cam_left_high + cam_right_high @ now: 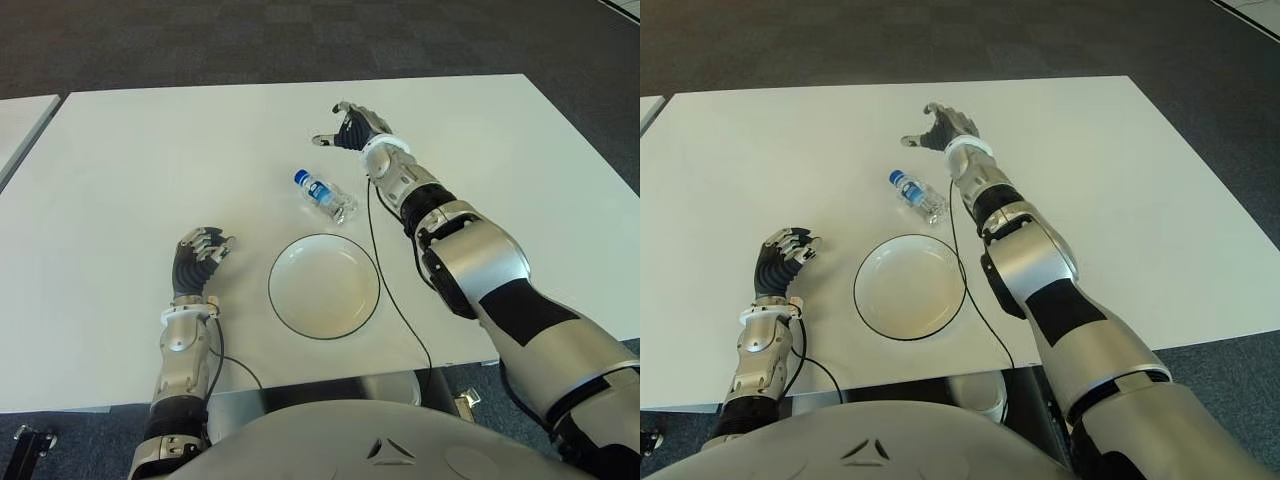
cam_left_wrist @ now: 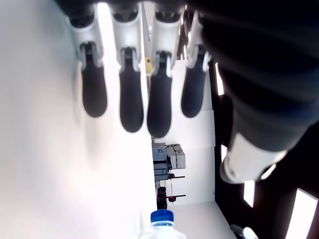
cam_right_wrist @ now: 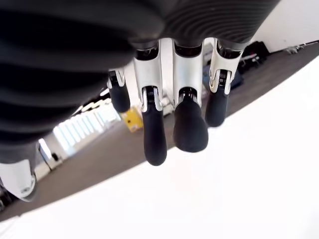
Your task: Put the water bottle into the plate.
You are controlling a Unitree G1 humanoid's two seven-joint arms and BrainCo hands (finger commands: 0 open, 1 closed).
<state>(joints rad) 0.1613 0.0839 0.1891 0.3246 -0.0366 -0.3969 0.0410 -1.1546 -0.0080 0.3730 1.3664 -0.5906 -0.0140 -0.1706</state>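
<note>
Your 2 eye views show the whole layout: the water bottle (image 1: 326,196) lies on its side on the white surface (image 1: 150,150), blue cap pointing away and to the left, just beyond the far rim of the plate (image 1: 323,285) and apart from it. The plate is white with a dark rim and holds nothing.

Your right hand (image 1: 349,128) shows beyond the bottle, slightly to its right, and does not touch it. Only the right wrist view shows its fingers (image 3: 154,137) closely: they hang loosely extended above the surface with nothing between them.

Your left hand (image 1: 198,258) shows to the left of the plate, near the front edge of the surface. The left wrist view shows its 4 fingers (image 2: 132,99) curled and relaxed, grasping nothing; this view also catches the bottle's blue cap far off, plus equipment against a distant wall (image 2: 169,162).
</note>
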